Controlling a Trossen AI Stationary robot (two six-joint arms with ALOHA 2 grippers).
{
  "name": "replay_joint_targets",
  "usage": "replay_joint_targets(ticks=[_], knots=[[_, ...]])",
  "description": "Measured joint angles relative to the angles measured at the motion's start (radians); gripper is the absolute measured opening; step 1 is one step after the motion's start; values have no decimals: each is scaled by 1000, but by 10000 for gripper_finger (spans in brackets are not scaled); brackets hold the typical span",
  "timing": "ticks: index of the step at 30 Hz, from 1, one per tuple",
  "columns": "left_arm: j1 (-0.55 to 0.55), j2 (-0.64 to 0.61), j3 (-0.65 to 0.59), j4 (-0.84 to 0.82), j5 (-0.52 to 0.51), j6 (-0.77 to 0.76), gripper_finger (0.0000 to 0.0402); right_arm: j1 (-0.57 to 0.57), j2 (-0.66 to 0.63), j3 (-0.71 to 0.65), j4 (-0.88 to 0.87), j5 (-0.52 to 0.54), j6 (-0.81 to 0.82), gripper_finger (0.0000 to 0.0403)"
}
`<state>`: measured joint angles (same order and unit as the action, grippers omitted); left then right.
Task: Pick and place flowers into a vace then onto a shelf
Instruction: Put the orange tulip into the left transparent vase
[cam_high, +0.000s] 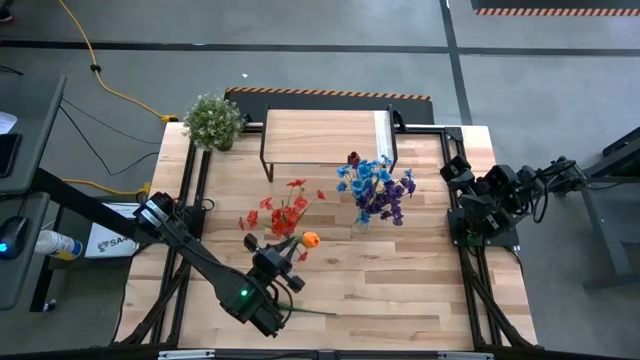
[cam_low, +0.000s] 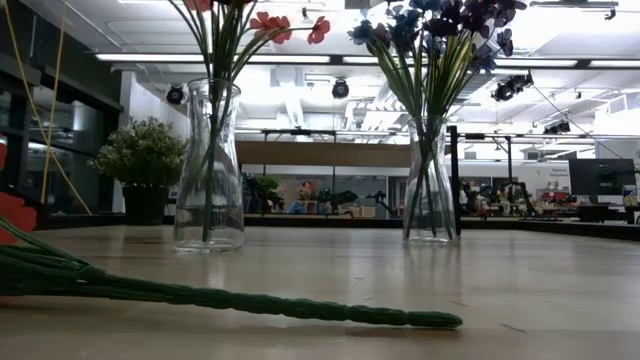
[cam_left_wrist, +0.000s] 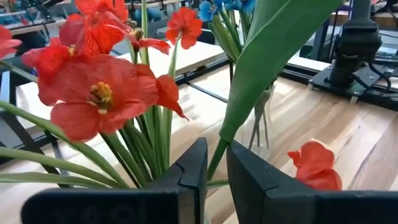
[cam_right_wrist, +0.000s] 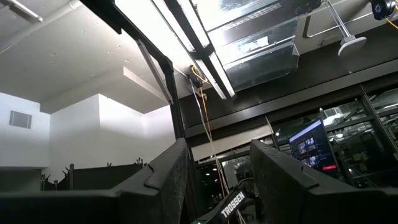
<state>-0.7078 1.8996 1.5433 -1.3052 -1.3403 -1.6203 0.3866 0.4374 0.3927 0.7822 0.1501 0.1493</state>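
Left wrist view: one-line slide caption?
Left claw shut on the orange tulip by its green stem, with the red flowers close alongside.

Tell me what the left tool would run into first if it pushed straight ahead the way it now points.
The left tool, nearly shut on a green stem, faces the red flowers directly ahead. It would likely meet their stems and blooms first; the blue flowers stand farther back. Depth is hard to judge.

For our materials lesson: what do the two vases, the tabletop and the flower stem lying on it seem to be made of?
The two vases: clear glass, probably; the room shows through them. Tabletop: light wood planks with visible grain, matte. Lying flower stem: likely plastic; uniform green, ridged, slightly glossy.
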Motion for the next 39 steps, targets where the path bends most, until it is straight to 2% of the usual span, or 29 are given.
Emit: replay_joint_targets(ticks=[11, 23, 29, 39], knots=[[0, 0, 0, -3, 5, 0, 97, 0, 0, 0, 0, 0, 0, 165], [-36, 0, 45, -63, 61, -1, 97, 0, 0, 0, 0, 0, -19, 165], [-41, 0, 45, -68, 149, -1, 97, 0, 0, 0, 0, 0, -19, 165], [-45, 0, 45, -92, 171, -1, 97, 0, 0, 0, 0, 0, -19, 165]])
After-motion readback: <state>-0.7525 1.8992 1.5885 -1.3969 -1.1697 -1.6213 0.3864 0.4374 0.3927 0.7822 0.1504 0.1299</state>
